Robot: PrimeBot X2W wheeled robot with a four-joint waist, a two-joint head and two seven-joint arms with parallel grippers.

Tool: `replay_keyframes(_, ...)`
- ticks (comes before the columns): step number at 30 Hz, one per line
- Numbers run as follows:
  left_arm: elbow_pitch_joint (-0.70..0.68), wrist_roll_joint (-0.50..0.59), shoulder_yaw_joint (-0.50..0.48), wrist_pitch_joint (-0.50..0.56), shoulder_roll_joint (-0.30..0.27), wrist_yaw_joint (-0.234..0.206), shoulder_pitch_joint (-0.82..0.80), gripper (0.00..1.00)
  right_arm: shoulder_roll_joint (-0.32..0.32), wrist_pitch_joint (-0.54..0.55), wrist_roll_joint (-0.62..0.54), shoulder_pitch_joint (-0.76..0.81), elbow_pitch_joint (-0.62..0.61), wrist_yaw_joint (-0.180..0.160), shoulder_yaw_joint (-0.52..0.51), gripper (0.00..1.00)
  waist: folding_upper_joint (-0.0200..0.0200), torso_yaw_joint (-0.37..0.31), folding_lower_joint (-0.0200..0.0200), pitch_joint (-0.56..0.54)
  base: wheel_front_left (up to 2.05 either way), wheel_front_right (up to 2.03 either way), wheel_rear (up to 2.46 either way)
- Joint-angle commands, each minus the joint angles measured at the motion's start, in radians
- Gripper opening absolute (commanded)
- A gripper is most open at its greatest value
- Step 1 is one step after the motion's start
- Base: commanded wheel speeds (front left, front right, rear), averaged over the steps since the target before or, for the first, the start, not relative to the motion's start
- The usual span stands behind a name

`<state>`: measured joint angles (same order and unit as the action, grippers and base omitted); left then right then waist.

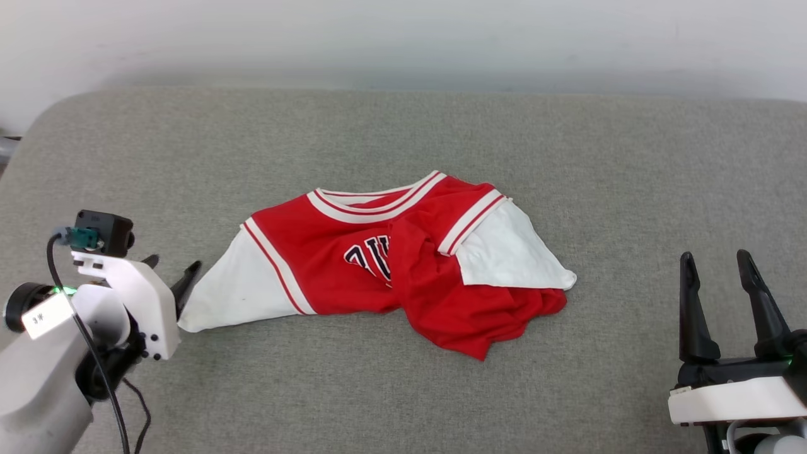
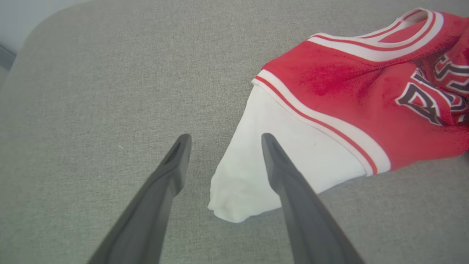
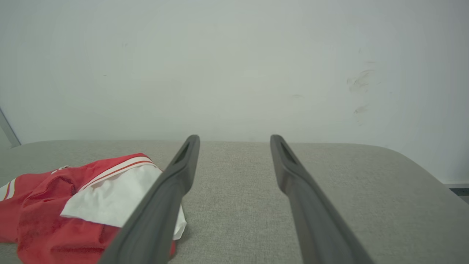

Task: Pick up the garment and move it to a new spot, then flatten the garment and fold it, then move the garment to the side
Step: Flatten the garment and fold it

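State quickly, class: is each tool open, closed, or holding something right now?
Left tool: open, holding nothing, by the garment.
Right tool: open, holding nothing.

My left gripper (image 2: 225, 136) hangs over the grey padded surface (image 2: 91, 91) with its two dark fingers spread wide, gripping nothing. The garment (image 2: 329, 84) lies crumpled, well apart from the surface's rounded corner. Its white sleeve (image 2: 293, 157) reaches in between my fingers, and one finger crosses in front of it.
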<state>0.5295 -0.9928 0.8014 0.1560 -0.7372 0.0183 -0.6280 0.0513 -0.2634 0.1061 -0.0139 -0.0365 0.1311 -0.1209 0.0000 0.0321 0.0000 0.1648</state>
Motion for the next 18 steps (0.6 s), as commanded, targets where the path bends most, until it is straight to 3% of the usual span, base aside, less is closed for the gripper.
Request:
replay_keyframes(1,-0.011,0.009,-0.004,-0.022,0.003,-0.011,0.022,1.0,-0.002,-0.002,-0.001,0.008,0.0,-0.001,-0.003,1.0,0.0,0.013,0.0,-0.016,0.0,0.0,0.0)
replay_keyframes(10,-0.192,0.099,-0.069,-0.34,-0.009,-0.203,0.139,1.0,-0.002,-0.002,-0.079,-0.045,-0.034,-0.001,-0.009,1.0,0.0,0.034,0.0,-0.048,0.0,0.0,0.0)
replay_keyframes(18,-0.371,0.191,-0.197,-0.422,0.021,-0.376,0.273,1.0,0.137,-0.002,-0.097,-0.18,-0.016,-0.001,0.052,1.0,0.0,0.066,0.0,-0.038,0.0,0.0,0.0)
